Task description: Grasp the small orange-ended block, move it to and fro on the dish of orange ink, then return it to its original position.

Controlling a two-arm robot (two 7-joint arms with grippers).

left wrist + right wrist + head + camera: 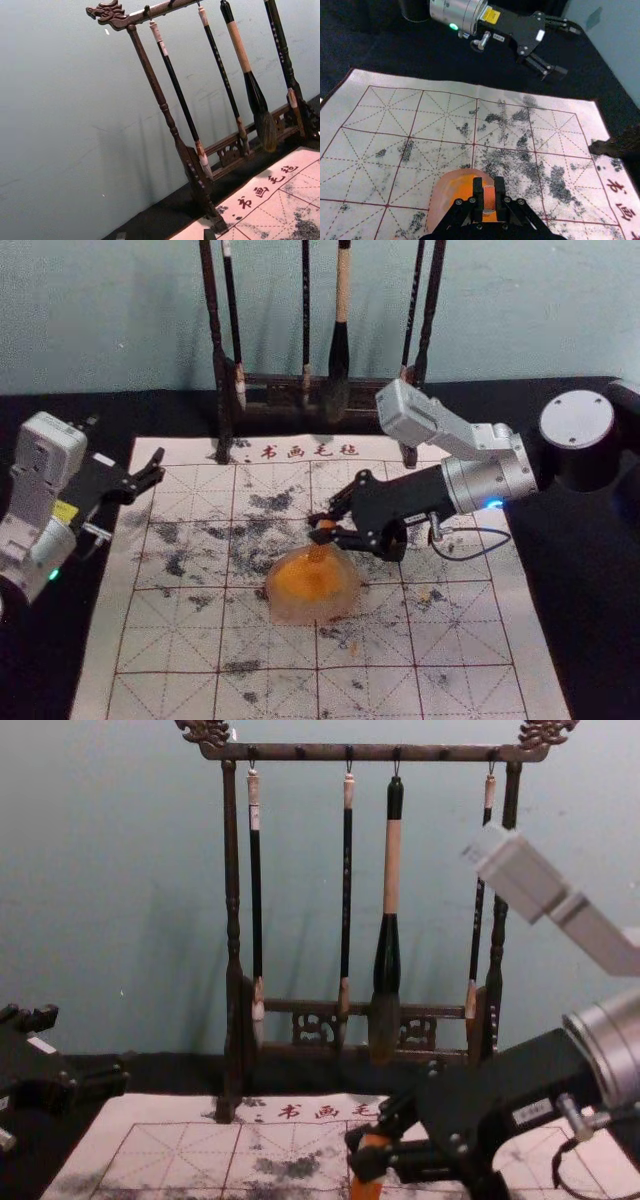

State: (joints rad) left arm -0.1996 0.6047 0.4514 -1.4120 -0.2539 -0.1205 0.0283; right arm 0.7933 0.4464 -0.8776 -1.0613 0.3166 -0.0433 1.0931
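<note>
The small orange block [323,543], nearly upright, has its lower end over the far part of the translucent dish [298,614], whose orange ink [303,580] spreads midway between the mat's [170,645] side edges.

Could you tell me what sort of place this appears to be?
Probably a Chinese calligraphy or painting workspace: a dark carved wooden rack holds long-handled hanging brushes, a white mat bears a red practice grid, and a translucent rounded dish holds orange ink.

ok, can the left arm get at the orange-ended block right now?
Probably not: the right gripper is shut on the block at the ink dish; the left gripper hangs open off to the left.
</note>
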